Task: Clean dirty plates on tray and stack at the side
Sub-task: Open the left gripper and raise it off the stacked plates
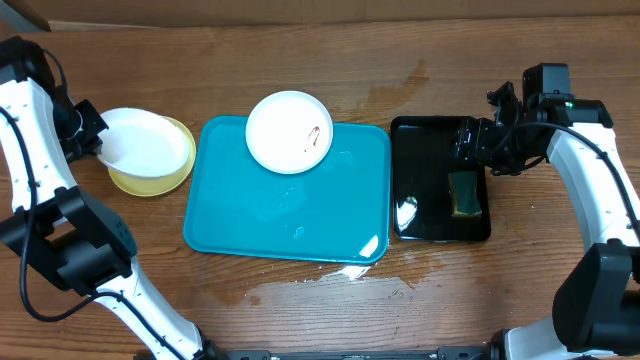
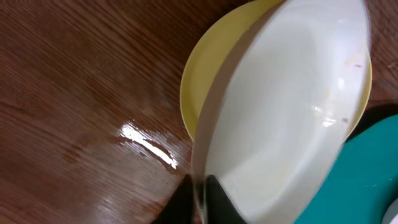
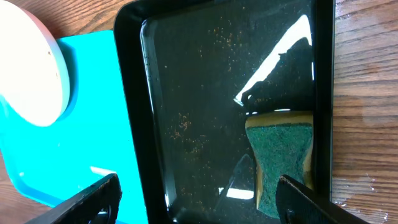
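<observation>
A white plate (image 1: 289,131) with brown smears lies on the back part of the turquoise tray (image 1: 290,215); its edge (image 3: 28,62) shows in the right wrist view. Left of the tray, another white plate (image 1: 148,140) is held in the air over a lime-yellow plate (image 1: 150,183). My left gripper (image 1: 90,135) pinches the left rim of that white plate (image 2: 292,99), with a dark finger on each side of the rim (image 2: 200,186). My right gripper (image 1: 475,140) hangs open over the black tray (image 1: 430,170), its fingers wide apart (image 3: 199,193) and holding nothing.
A green-and-yellow sponge (image 3: 283,162) lies at the right side of the wet black tray (image 3: 205,93), close to my right finger. Water streaks lie on the wooden table in front of the turquoise tray (image 1: 330,275) and beside the lime-yellow plate (image 2: 149,146).
</observation>
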